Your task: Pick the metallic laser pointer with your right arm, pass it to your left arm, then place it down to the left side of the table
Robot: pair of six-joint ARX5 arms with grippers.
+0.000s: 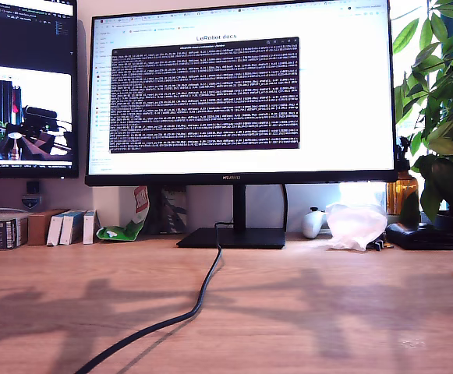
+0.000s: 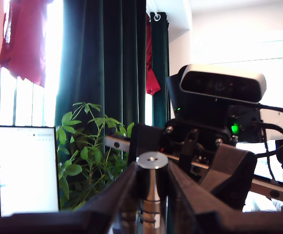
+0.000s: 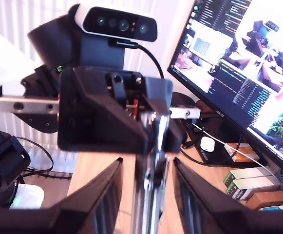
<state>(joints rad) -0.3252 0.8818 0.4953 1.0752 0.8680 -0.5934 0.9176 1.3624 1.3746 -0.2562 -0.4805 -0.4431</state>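
The metallic laser pointer point(image 2: 152, 168) is a shiny silver cylinder standing between the dark fingers of my first gripper point(image 2: 152, 170), which is shut on it, with its round end cap facing the camera. Opposite it is the other arm's gripper point(image 2: 214, 146), carrying a webcam and a green LED. In the second wrist view the laser pointer point(image 3: 153, 161) runs from the facing gripper point(image 3: 131, 112) down between the spread fingers of my second gripper point(image 3: 147, 165), which is open, with small gaps on both sides. In the exterior view the table point(image 1: 327, 312) shows only arm shadows; no arm or pointer is visible there.
A black cable point(image 1: 203, 296) snakes across the table from the monitor stand point(image 1: 234, 238). Along the back stand small boxes point(image 1: 31, 228) at the exterior view's left, and a crumpled clear bag point(image 1: 356, 224) and a plant point(image 1: 440, 101) at its right.
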